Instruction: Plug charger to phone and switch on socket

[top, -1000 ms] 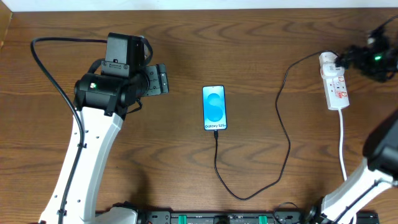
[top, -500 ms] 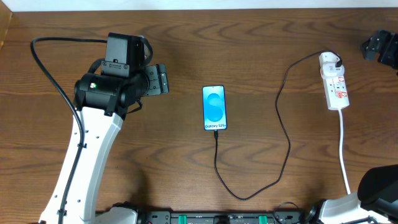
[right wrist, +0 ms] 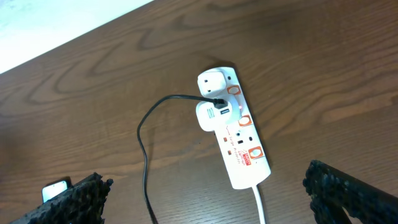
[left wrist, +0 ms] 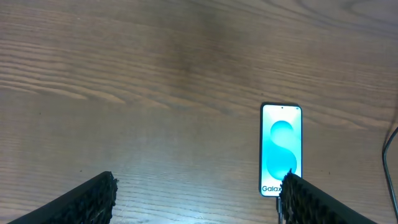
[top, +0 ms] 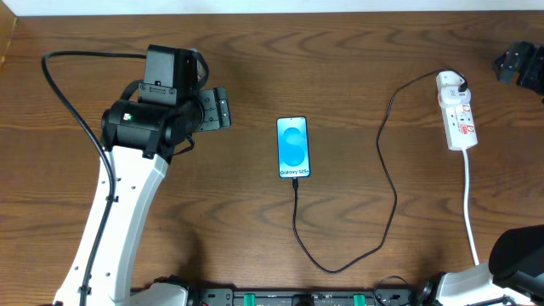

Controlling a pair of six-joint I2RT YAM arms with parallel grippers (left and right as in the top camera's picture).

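**Cable seated at both ends; the switch is what you cannot confirm**

Your right gripper stands wide open and holds nothing. Its two dark fingers frame the lower corners of the wrist view, hovering above and apart from the narrow white power strip with red markings. Your left gripper is likewise spread wide and empty, over bare wood, with the small blue-screened smartphone just beyond its right finger.

Further out, the white adapter sits plugged into the strip near its far end. The long thin black cable runs from it in a loose loop across the brown wooden table to the phone's lower edge, where its tip appears seated in the port. The phone lies flat mid-table, well apart from the strip on the right side.

On that evidence, the plugging half of the job looks done. What remains is the switching. The pictures are too small to show whether the strip is switched on, so check that before you press. Your right arm is the nearer one for it.
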